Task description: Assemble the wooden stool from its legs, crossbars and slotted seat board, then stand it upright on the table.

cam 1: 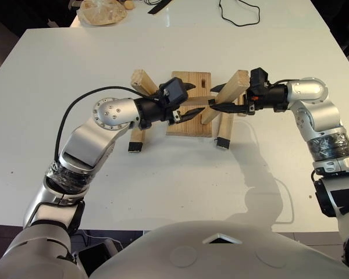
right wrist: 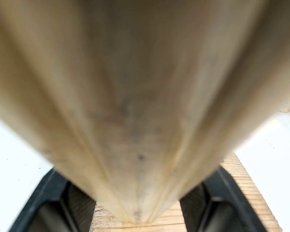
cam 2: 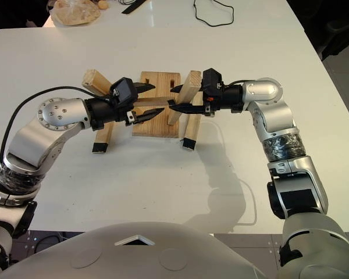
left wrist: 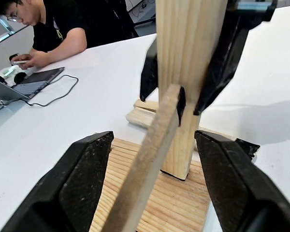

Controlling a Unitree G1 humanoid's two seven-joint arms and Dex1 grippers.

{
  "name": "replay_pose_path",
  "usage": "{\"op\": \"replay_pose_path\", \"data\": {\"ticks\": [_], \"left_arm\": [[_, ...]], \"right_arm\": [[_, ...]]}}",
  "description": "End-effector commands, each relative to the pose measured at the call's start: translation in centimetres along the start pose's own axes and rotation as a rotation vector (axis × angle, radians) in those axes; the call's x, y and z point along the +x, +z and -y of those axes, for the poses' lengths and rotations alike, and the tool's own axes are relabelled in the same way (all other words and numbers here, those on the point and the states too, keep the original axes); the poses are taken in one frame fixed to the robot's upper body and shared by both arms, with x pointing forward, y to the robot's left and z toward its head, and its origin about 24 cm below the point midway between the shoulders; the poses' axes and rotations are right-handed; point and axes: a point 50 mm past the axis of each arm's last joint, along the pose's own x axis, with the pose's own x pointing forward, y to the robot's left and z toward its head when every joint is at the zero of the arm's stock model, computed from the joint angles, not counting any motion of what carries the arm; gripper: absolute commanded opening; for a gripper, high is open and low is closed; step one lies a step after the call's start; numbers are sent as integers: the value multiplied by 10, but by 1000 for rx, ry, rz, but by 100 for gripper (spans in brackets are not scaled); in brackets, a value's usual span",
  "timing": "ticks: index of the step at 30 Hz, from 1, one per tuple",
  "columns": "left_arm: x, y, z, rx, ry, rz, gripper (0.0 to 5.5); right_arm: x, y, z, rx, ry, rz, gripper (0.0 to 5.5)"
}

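Note:
The slotted seat board (cam 1: 190, 125) lies flat on the white table. One wooden leg (cam 1: 237, 86) stands tilted at its right side, and my right gripper (cam 1: 213, 97) is shut on it. In the left wrist view, that gripper's black fingers (left wrist: 221, 67) flank the leg (left wrist: 188, 58). A thin crossbar (left wrist: 150, 159) runs from a slot in this leg toward my left gripper (cam 1: 196, 99). The left gripper is open, its fingers (left wrist: 82, 179) either side of the crossbar without touching. Another leg (cam 1: 138, 125) lies at the board's left.
A further leg with a black foot cap (cam 1: 223, 136) lies off the board's right front corner. Loose flat wood pieces (left wrist: 141, 115) rest on the table beyond the held leg. A bag (cam 1: 103, 11) and a black cable (cam 1: 239, 16) sit at the far edge.

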Motion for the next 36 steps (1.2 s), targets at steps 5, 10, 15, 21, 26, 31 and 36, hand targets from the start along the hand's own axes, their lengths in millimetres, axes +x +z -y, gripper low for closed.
{"op": "replay_pose_path", "data": {"ticks": [5, 10, 15, 21, 26, 31, 36], "left_arm": [[5, -25, 0, -22, 53, -125, 312], [9, -36, 2, -23, 34, -159, 312], [13, -45, 8, -38, 10, -176, 312], [18, -57, 14, -46, -26, -208, 312], [22, -65, 7, -47, -11, -232, 312], [25, -66, 11, -30, -52, -236, 312], [20, -67, 24, -28, -134, -223, 312]], "right_arm": [[6, -35, -19, 120, 55, -181, 203], [8, -27, -16, 126, 45, -148, 203], [11, -23, -15, 126, 47, -144, 203], [15, -14, -11, 131, 48, -123, 203], [16, -13, -15, 112, 91, -142, 203], [19, -9, -12, 99, 99, -143, 203], [20, -14, -7, 115, 42, -163, 203]]}}
